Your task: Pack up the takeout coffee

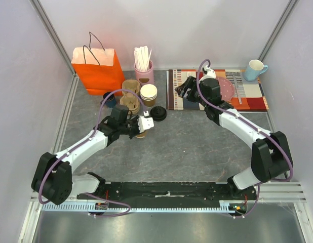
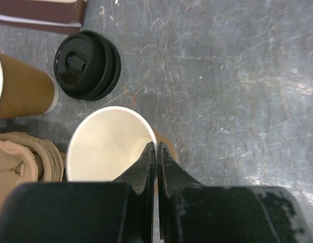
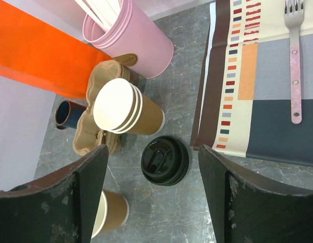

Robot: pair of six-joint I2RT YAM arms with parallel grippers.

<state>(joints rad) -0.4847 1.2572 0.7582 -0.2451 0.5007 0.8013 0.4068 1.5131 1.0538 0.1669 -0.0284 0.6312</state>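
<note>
No cup capped with a black lid shows in any view. My left gripper [image 1: 142, 126] [image 2: 157, 148] is shut on the rim wall of a lidless brown paper cup [image 1: 141, 133] [image 2: 107, 144], one finger inside and one outside. The cup stands on the grey table and also shows in the right wrist view [image 3: 110, 215]. A stack of black lids [image 1: 158, 113] [image 2: 88, 65] [image 3: 165, 160] lies on the table just beyond it. My right gripper [image 1: 183, 88] [image 3: 152, 150] is open and empty, hovering near the left edge of the placemat.
A stack of lidless cups [image 1: 148, 94] [image 3: 126, 107], a brown cup carrier [image 1: 130, 97] [image 3: 98, 136], a dark blue mug [image 1: 110, 98], an orange bag [image 1: 98, 70] and a pink stirrer holder [image 1: 144, 71] stand at the back. A striped placemat [image 1: 217, 93] with a fork [image 3: 295, 55] lies right.
</note>
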